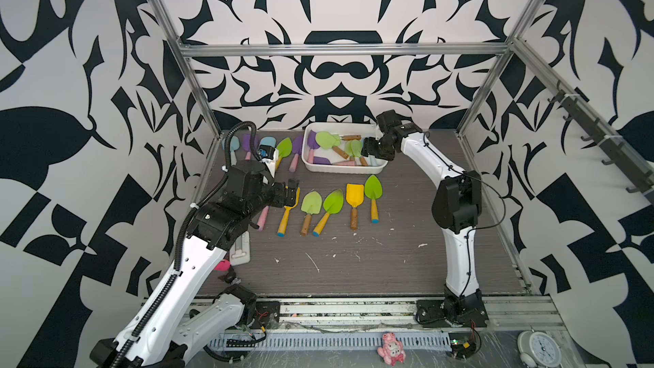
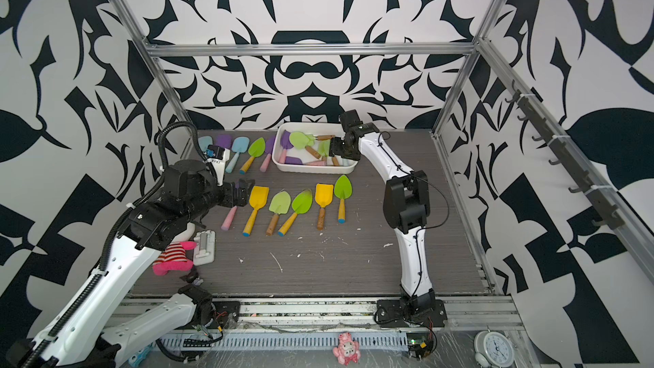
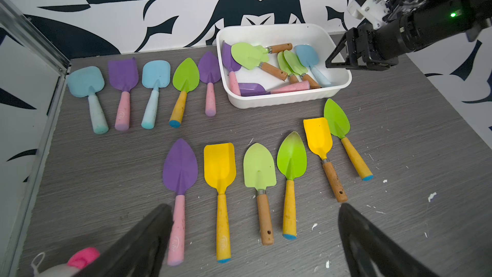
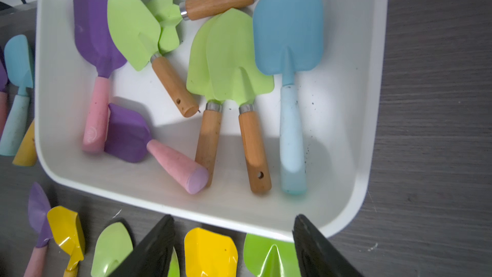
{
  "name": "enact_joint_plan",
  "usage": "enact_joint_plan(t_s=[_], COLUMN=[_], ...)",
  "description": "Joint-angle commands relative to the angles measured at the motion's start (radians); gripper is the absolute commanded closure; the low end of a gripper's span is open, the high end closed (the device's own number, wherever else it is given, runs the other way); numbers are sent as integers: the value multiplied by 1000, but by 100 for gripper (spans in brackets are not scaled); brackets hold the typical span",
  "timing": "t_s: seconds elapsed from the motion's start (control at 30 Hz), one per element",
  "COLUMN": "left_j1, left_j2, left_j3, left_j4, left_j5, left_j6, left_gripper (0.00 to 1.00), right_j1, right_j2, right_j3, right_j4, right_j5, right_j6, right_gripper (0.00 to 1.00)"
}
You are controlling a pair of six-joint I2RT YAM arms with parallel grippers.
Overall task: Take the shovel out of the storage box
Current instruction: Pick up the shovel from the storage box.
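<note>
Storage box (image 1: 343, 168): white tub at the back of the table (image 1: 407, 253), near the centre in both top views, with several shovels lying loose inside.
Left end effector (image 1: 292, 193): fingers spread wide with nothing between them. It hangs over the left part of the front row, well apart from the box.
Back row (image 3: 155, 75): five shovels flat on the table left of the box, blades toward the wall. They run blue, purple, blue, green, purple.
Front row (image 3: 259, 166): six shovels in front of the box, handles toward the robot. They run purple, yellow, pale green, green, yellow, green.
Box, left end: purple shovel (image 4: 93, 33) with a pink handle lies along the wall, and a second purple shovel (image 4: 127, 134) sits tilted on its edge beside it. A pale green shovel (image 4: 131, 27) overlaps a green fork-shaped tool (image 4: 166, 19).
Box, middle: two pale green shovels (image 4: 231, 57) with wooden handles, blades overlapping.
Box, right end: blue shovel (image 4: 288, 30) lying flat just beside that pair, handle toward the near wall.
Right end effector (image 1: 364, 147): above the right end of the box, fingers (image 4: 159, 238) apart and empty, touching no shovel. The blue shovel and the pale green pair lie nearest, below it.
</note>
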Motion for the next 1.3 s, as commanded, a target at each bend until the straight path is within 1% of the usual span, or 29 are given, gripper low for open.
enact_joint_plan(t_s=[0.0, 0.5, 0.63, 0.77, 1.03, 1.13, 1.27], left_j1=[-3, -2, -2, -2, -2, -1, -2], left_j2=[-21, -8, -5, -2, -1, 2, 12], left_j3=[12, 38, 35, 27, 15, 12, 9], left_j4=[-51, -87, -88, -88, -87, -84, -78], left_j5=[-12, -5, 1, 4, 7, 13, 16], left_j6=[-15, -32, -37, -42, -42, -43, -42], left_gripper=[1, 1, 1, 0, 0, 1, 1], right_j1=[-9, -21, -23, -23, -23, -23, -23], right_j2=[29, 295, 334, 356, 372, 385, 430], right_j3=[102, 409, 447, 452, 455, 464, 520], right_j4=[-39, -79, -79, -73, -96, -106, -142], right_j5=[17, 47, 45, 55, 149, 170, 170], right_j6=[-28, -58, -58, -66, -103, -113, -115], right_gripper=[28, 31, 32, 33, 37, 39, 44])
